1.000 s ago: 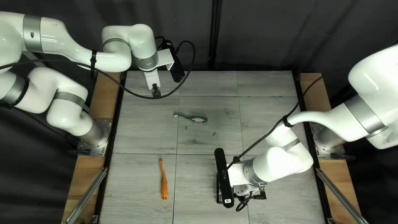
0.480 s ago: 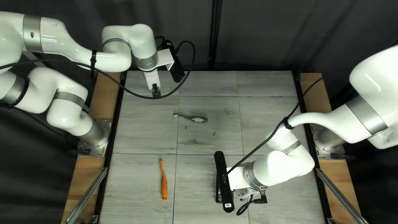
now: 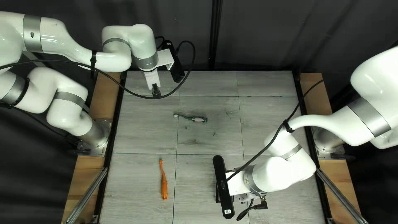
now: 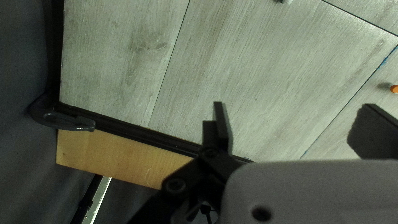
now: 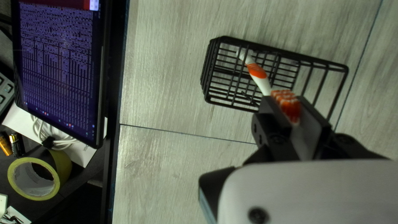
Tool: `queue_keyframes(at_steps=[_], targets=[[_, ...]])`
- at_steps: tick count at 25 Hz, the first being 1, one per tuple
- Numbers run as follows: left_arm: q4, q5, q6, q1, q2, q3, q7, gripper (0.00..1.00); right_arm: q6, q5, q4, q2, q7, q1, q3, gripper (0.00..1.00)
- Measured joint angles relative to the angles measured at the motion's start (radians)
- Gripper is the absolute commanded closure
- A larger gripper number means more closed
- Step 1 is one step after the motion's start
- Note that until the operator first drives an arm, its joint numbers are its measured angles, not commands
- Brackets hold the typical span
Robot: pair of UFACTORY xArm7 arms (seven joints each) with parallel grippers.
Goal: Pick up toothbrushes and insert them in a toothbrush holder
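Soft, fairly even light covers the pale table point(image 3: 139, 132), leaving glossy highlights on the white arms point(image 3: 143, 37), a faint sheen over the boards in the right wrist view, and the curtain point(image 3: 257, 37) dim.

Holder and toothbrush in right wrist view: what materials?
Holder: probably metal wire, black-coated, low sheen; thin even rods form an open grid. Plastic not ruled out.
Toothbrush: likely molded plastic, smooth, plain white; orange patch perhaps rubber; orange-and-white bristle tufts look synthetic.

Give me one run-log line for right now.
Right gripper: shut on toothbrush | handle: over or inside wire holder, unclear | left gripper: open, empty
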Motion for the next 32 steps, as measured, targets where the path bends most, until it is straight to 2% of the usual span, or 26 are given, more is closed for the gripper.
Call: queue_keyframes(at_steps=[6,12,22,28,32], targets=[[0.0,0.0,0.0,0.0,0.0,0.0,0.0,0.0,0.047,-0.009,0.027,0.002,0.005,0.003,0.0,0.88],[0.0,0.0,0.0,0.0,0.0,0.0,0.0,0.0,0.115,0.011,0.094,0.035,-0.026,-0.004,-0.001,0.9],[0.0,0.0,0.0,0.0,0.0,0.0,0.0,0.0,0.264,0.078,0.266,0.144,-0.11,-0.025,0.007,0.89],[0.0,0.0,0.0,0.0,0.0,0.0,0.0,0.0,0.283,0.107,0.273,0.156,-0.116,-0.032,0.01,0.87],[0.0,0.0,0.0,0.0,0.0,0.0,0.0,0.0,0.321,0.113,0.313,0.182,-0.109,-0.033,0.01,0.86]])
